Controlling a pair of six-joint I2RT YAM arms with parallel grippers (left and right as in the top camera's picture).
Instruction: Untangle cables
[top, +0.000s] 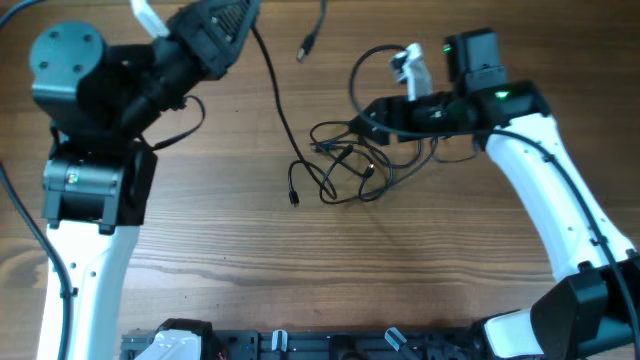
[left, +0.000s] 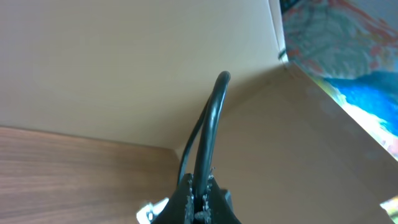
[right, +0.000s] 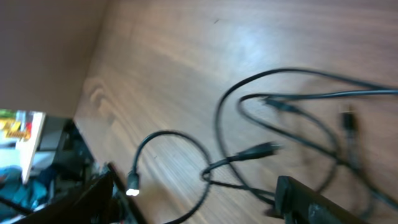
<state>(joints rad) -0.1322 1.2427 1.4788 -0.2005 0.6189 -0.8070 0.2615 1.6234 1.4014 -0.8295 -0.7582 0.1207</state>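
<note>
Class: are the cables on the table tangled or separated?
Tangled: the cables cross and overlap in loops, seen in both overhead and right wrist views.

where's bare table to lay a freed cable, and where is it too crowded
Bare: the wide wood strip below the cable tangle, between the left arm and right arm. Crowded: the tangle at the right gripper, and along the long cable running up to the left gripper.

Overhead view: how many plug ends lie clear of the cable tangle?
2. The upper plug end lies near the table's far edge, the lower plug end left of the tangle. More may be hidden inside it.
</note>
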